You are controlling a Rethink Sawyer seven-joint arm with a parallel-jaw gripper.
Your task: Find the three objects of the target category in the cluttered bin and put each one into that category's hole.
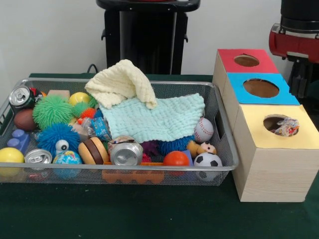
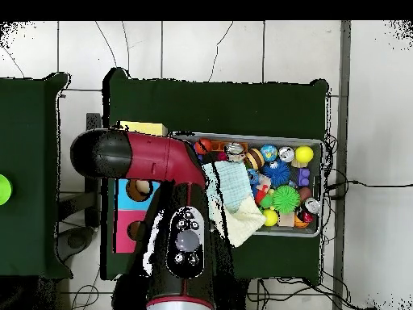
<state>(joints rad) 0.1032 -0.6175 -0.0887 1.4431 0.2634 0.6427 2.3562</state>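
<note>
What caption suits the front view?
Wire bin of toys and cloths beside three wooden boxes with holes.

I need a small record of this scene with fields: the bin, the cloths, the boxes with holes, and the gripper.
bin: wire mesh basket on the green table, full of balls, crushed cans and toys
cloths: cream cloth lying partly over mint cloth
boxes: red-top box, blue-top box, yellow-top box, each with a round hole
yellow hole: something crinkly sits inside
gripper: visible at the upper right of the front view; arm covers the boxes from overhead

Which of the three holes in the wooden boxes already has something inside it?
The yellow-topped box, nearest the camera, has a crinkled wrapper-like item in its hole; the blue and red holes look empty.
</note>
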